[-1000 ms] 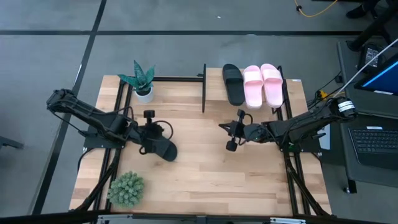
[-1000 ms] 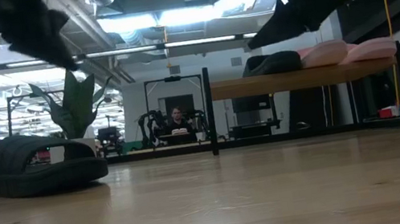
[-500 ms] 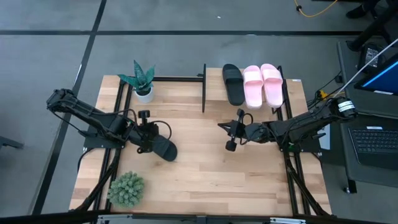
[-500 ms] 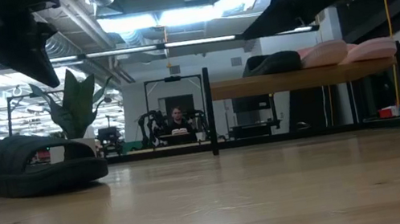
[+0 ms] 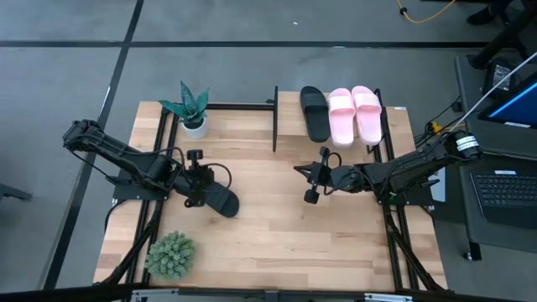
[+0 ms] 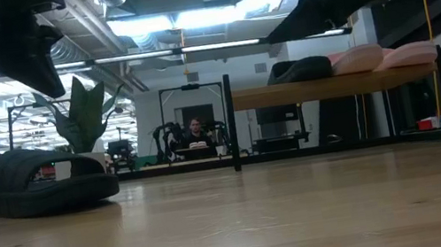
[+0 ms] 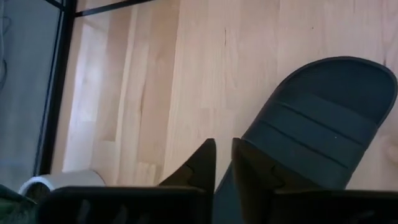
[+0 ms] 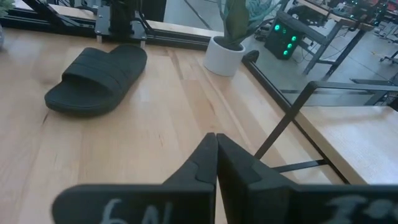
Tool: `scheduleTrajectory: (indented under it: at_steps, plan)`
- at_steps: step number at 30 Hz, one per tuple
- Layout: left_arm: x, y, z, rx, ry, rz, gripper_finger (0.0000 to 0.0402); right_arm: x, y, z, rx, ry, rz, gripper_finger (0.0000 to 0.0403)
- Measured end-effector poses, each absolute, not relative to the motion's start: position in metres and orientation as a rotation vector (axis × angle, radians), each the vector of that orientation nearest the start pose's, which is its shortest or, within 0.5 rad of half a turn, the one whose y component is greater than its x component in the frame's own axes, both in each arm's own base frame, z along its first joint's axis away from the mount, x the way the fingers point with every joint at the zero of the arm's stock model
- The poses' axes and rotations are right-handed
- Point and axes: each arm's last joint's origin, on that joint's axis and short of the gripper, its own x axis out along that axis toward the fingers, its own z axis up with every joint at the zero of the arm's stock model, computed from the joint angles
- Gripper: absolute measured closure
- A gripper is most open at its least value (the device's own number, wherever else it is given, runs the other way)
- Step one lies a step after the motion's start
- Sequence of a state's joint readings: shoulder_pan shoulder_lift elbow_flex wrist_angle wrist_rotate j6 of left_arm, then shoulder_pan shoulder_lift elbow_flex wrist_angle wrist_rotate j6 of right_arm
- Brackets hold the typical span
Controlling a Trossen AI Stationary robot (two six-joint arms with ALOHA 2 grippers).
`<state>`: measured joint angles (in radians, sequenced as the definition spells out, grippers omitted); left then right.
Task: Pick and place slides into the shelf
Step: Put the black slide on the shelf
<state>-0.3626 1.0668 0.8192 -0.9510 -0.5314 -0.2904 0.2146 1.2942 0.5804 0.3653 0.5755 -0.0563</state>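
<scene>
Now the left gripper (image 7: 222, 163), fingers a little apart, hangs over a black slide (image 5: 220, 200) near the table's (image 5: 277, 235) left edge; the right gripper's (image 8: 216, 155) fingers are together.

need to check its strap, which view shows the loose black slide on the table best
The right wrist view: the black slide lies whole, strap ridges visible. The high view shows it partly under the left gripper; the low view side-on; the left wrist view only partly.
</scene>
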Motion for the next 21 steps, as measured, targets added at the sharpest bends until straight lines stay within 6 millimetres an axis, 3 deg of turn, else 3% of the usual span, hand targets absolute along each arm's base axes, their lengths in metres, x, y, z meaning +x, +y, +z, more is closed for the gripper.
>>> scheduleTrajectory:
  at_steps: [9, 21]
  plan:
    - [0.170, -0.049, 0.246, 0.321, 1.070, 0.266, 0.0283, 0.256, 0.040, 0.211, -0.190, 0.334, -0.348, 0.0393]
    - [0.170, -0.050, 0.214, 0.454, 1.228, 0.205, 0.0275, 0.256, 0.040, 0.211, -0.190, 0.335, -0.348, 0.0393]
